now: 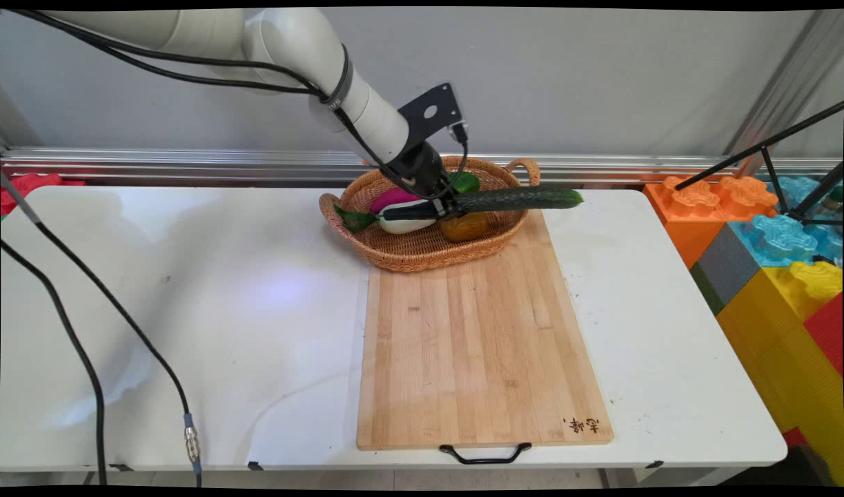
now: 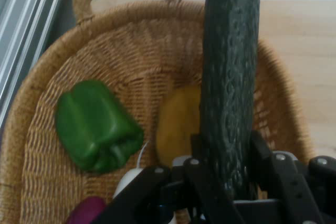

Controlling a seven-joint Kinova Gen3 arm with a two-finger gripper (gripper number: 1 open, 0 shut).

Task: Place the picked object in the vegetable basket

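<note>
Pincer (image 1: 450,207) clamped on cucumber (image 1: 504,201), lying level above basket (image 1: 394,255), tip toward table's right

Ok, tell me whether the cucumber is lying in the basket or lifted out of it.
Lifted. The gripper is shut on the cucumber, holding it level above the wicker basket, its far end past the rim.

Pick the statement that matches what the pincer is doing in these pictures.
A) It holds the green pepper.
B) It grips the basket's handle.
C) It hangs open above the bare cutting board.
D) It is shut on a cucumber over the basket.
D: the pincer is shut on the dark cucumber, which it holds level above the wicker basket, while the green pepper lies loose inside.
</note>
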